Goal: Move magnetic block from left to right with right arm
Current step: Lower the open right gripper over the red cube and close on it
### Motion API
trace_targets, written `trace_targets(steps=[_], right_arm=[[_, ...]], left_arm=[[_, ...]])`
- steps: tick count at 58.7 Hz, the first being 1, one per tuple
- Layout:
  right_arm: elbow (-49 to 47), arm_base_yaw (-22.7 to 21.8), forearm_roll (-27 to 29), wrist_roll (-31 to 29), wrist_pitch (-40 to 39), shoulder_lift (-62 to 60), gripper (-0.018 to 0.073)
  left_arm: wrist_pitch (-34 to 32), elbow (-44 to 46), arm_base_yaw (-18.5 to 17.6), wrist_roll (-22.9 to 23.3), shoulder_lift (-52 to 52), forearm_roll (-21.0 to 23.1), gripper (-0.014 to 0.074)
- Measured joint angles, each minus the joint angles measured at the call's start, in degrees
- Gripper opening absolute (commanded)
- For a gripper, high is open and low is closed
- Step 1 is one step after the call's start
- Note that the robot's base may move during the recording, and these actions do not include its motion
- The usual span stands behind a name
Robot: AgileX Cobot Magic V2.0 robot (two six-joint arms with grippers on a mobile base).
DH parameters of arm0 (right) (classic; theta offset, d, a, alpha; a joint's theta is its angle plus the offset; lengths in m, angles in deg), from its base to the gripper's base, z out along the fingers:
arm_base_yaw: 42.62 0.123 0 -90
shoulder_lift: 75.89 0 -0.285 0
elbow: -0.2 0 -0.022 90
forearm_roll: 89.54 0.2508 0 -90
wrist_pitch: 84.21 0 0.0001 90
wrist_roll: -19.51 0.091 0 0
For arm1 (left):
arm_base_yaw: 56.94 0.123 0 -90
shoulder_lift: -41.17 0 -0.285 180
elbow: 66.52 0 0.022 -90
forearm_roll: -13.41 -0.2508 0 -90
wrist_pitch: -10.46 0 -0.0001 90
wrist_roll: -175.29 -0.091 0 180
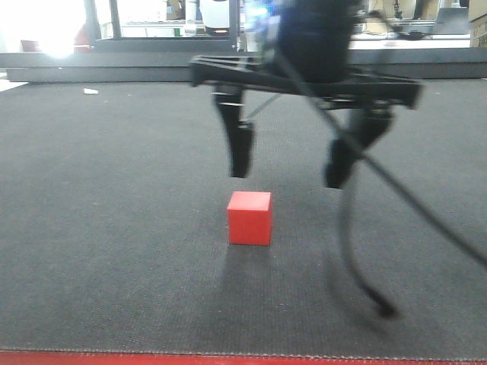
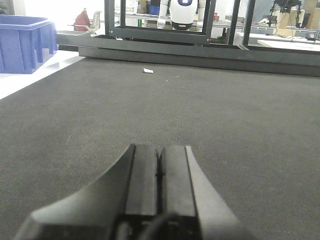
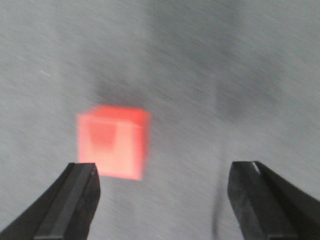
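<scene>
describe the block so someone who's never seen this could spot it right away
Look at the wide dark grey mat and find the right gripper hanging over it with its black fingers apart. Just below sits the magnetic block, a small plain cube. It is the only bright red thing on the mat.

One red cube on one dark mat. Two grippers are in view. The right gripper shows two fingers, spread apart, and the left gripper shows two fingers, pressed together. Two black cables hang beside the right gripper. One small white scrap lies at the mat's far edge. Beyond the mat stand one blue crate and what may be one white robot torso, cut off at the top edge.
</scene>
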Motion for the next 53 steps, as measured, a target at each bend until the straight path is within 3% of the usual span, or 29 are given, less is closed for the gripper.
trace_targets(steps=[16,53], right_arm=[[-9.67,2.44,0.48,1.39,4.33,8.98,0.0620],[-10.06,2.42,1.21,5.02,7.37,13.06,0.0620]], left_arm=[[0.00,0.00,0.00,0.00,0.00,0.00,-0.0116],[0.00,0.00,0.00,0.00,0.00,0.00,-0.0116]])
